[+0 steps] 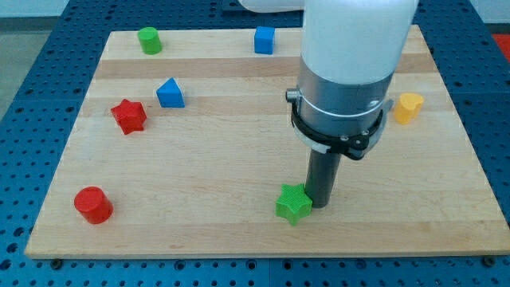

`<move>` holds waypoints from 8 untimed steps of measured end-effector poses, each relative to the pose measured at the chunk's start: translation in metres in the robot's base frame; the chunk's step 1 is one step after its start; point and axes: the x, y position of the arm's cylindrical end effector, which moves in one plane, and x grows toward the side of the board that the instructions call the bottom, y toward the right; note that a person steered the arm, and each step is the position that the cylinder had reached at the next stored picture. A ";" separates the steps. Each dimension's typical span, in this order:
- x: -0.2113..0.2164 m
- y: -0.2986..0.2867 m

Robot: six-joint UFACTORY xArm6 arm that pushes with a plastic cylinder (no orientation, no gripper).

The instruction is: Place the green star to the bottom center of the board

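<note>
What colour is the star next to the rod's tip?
Green star, touching my tip; camera view.

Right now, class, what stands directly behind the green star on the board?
Behind the green star, my tip stands at its upper right edge, apparently touching it. The rod and arm body hide the wooden board beyond, so anything there cannot be seen.
</note>
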 end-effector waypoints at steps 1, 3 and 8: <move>0.010 -0.002; 0.014 -0.026; -0.016 -0.038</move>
